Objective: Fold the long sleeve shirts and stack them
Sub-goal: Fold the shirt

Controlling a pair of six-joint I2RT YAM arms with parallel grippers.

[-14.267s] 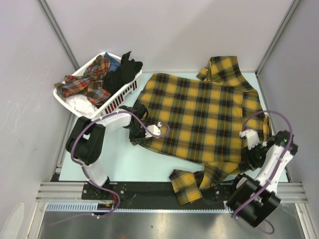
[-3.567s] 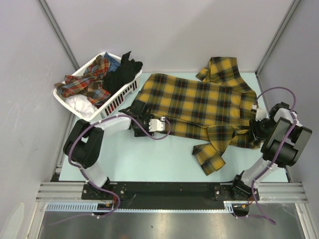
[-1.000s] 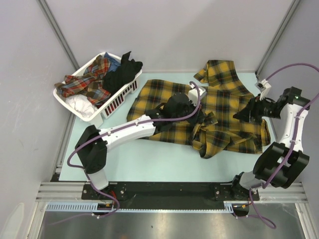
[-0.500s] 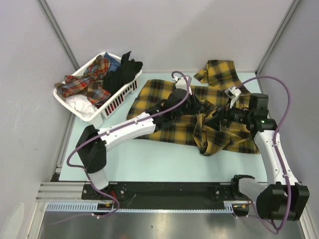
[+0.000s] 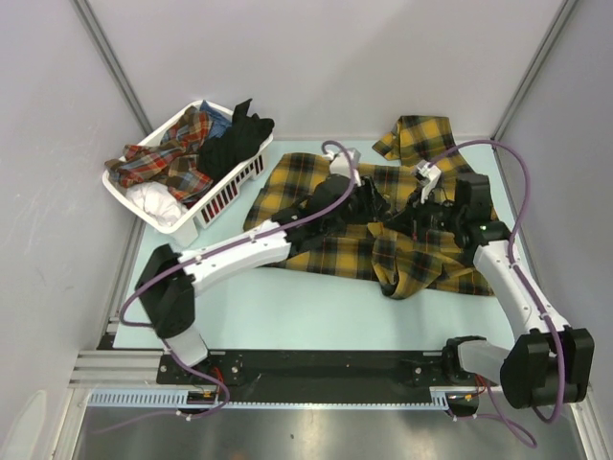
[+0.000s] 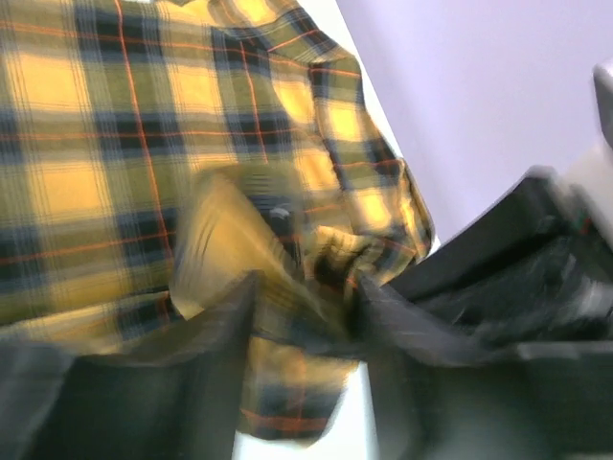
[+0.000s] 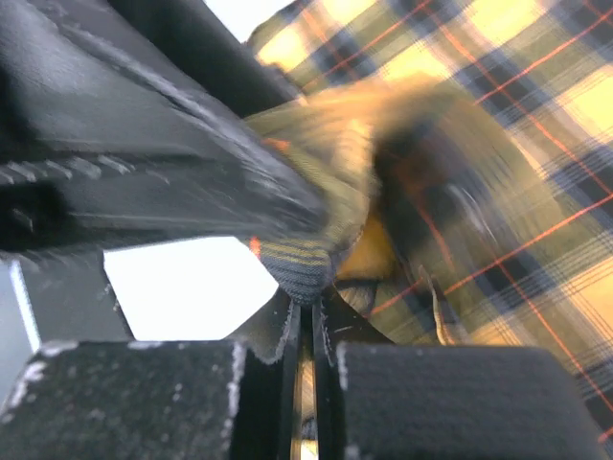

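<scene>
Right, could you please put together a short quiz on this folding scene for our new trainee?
1. On which side of the yellow plaid shirt does the white slatted basket stand, seen from above?
2. True or false: the basket is empty.
3. Which gripper is shut on the shirt? A) left B) right C) neither
Key: 1 left. 2 false, clothes fill it. 3 B: the right gripper pinches cloth; the left gripper stands open.

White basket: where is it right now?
Top external view: the white basket sits at the table's far-left corner, full of clothes, just left of the yellow plaid shirt.
</scene>
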